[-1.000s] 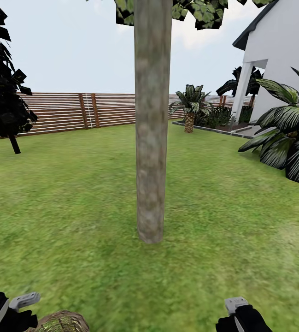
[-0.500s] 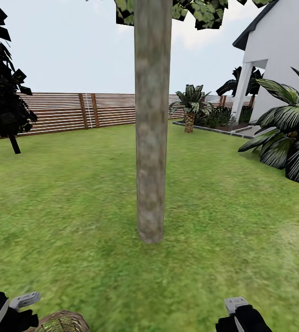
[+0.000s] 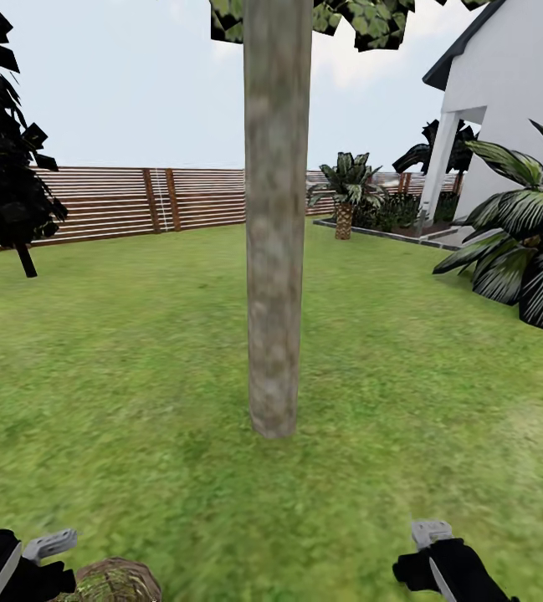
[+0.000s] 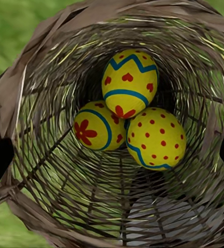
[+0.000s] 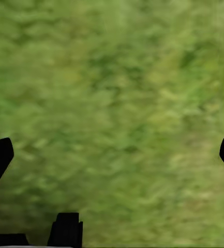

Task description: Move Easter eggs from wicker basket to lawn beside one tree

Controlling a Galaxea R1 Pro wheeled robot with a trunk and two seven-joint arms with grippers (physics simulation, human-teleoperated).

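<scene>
Three Easter eggs (image 4: 130, 111) inside wicker basket (image 4: 49, 170), left fingers spread wide, right fingers spread above lawn (image 5: 112, 103).

Surfaces in the garden: wicker, bark, grass, painted shell.

We note the wicker basket (image 4: 34, 93) as rough brown woven strands, dry and matt, gaps showing between them. The three Easter eggs (image 4: 130, 111) inside look smooth and faintly glossy, yellow with painted blue and red marks. The tree (image 3: 277, 251) trunk reads as mottled grey-brown bark, matt and slightly rough. The lawn (image 3: 137, 351) is soft mottled green grass. The fence (image 3: 112, 205) shows brown wooden slats. We see matt black casing with pale grey plastic tips on the right gripper (image 3: 432, 532).
</scene>
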